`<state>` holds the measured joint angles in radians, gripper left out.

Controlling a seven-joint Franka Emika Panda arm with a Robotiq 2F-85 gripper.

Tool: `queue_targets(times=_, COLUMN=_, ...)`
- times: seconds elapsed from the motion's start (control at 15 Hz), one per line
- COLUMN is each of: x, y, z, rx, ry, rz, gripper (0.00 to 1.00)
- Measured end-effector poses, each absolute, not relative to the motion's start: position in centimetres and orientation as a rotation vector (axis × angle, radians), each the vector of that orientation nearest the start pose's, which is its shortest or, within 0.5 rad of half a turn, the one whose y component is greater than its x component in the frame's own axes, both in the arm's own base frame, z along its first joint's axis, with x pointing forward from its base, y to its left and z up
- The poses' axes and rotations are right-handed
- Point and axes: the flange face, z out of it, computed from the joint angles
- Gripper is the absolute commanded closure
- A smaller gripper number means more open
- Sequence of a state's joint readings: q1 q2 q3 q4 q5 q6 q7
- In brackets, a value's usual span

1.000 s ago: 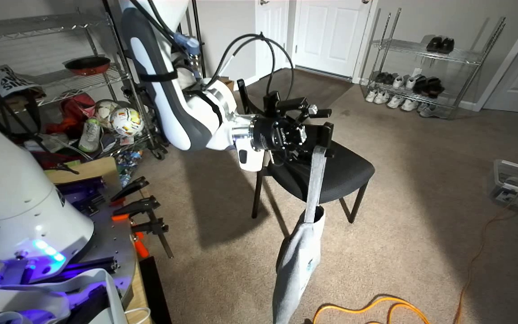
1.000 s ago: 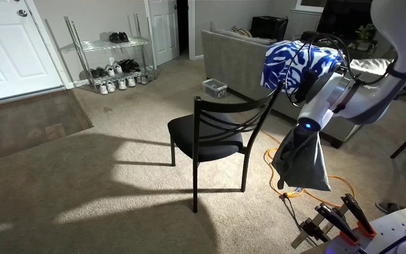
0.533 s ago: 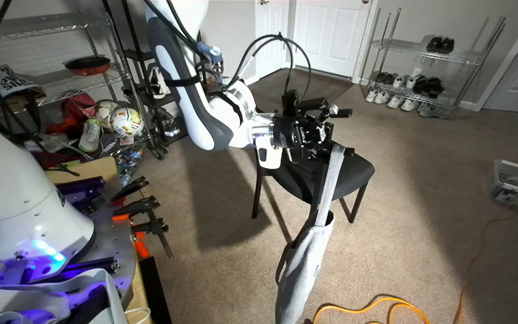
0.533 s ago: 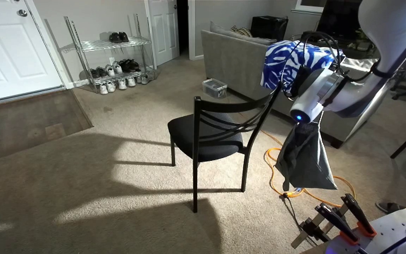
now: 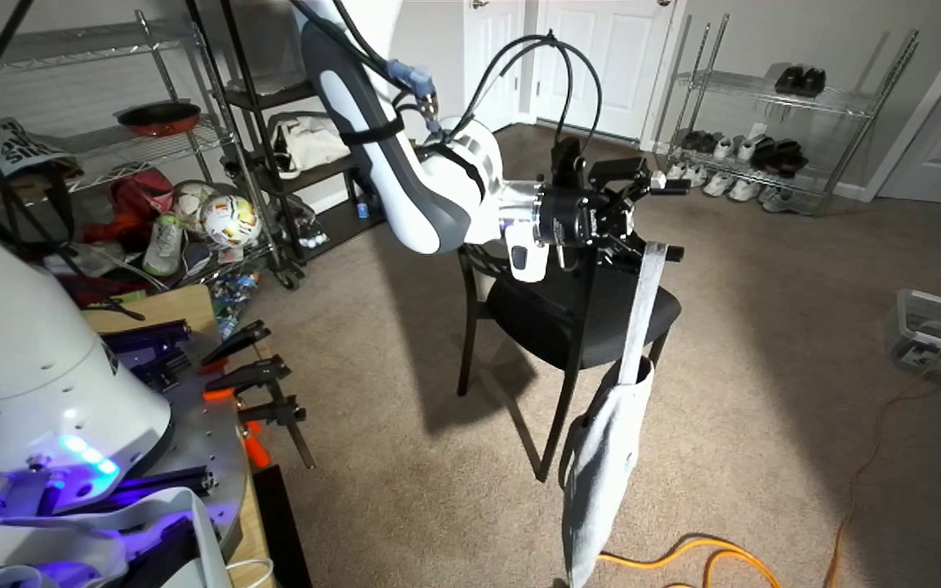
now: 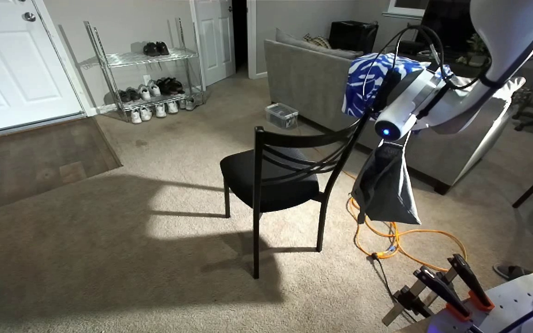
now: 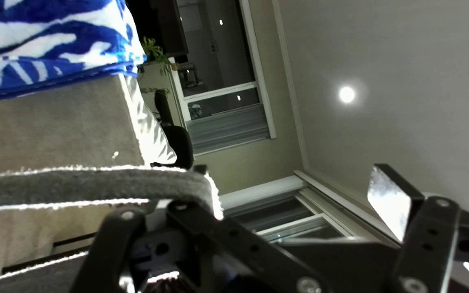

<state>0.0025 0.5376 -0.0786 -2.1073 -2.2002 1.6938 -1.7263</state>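
Observation:
A grey fabric bag [image 5: 605, 465] hangs by its strap [image 5: 642, 314] from my gripper [image 5: 673, 219]. The jaws stand wide apart. In the wrist view, the strap [image 7: 75, 185] is looped over the left finger, while the right finger's pad [image 7: 389, 199] has nothing against it; the gripper [image 7: 297, 190] is open. A black chair [image 6: 271, 182] stands nearby on the carpet. In an exterior view, the bag [image 6: 389, 185] hangs just right of the chair's back, and the robot's wrist hides the fingers. Whether bag and chair touch, I cannot tell.
A sofa [image 6: 312, 78] with a blue-and-white blanket [image 6: 363, 83] is beyond the arm. An orange cord [image 6: 433, 231] lies on the floor below the bag. Clamps [image 5: 254, 376] jut from the robot's table. A shoe rack [image 5: 781, 94] and clear bin [image 5: 932, 335] stand farther off.
The arm has carried the hanging bag a little rightward in one exterior picture, and leftward and slightly higher in the other. The strap stays over the same finger; the chair has not moved.

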Motion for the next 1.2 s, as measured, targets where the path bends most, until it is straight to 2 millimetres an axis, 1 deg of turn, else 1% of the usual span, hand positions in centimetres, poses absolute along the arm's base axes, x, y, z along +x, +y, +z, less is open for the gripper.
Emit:
queue_targets(times=0.13, x=58.1, y=-11.9, z=22.1, rx=-0.286, ry=1.673, rz=-1.855, gripper=0.0)
queue_targets(times=0.27, x=58.3, y=-12.1, z=23.8, rx=-0.269, ry=1.683, rz=-1.829, gripper=0.0)
queue_targets(times=0.4, x=58.4, y=-12.5, z=25.0, rx=-0.252, ry=1.683, rz=-1.818, gripper=0.0)
queue_targets(times=0.67, x=58.5, y=-13.0, z=25.8, rx=-0.231, ry=1.677, rz=-1.819, gripper=0.0)
queue_targets(times=0.8, x=59.0, y=-13.0, z=26.3, rx=-0.22, ry=1.667, rz=-1.818, gripper=0.0)
queue_targets(times=1.07, x=60.9, y=-13.1, z=27.9, rx=-0.187, ry=1.629, rz=-1.817, gripper=0.0)
queue_targets(times=1.2, x=61.9, y=-12.8, z=28.1, rx=-0.182, ry=1.616, rz=-1.815, gripper=0.0)
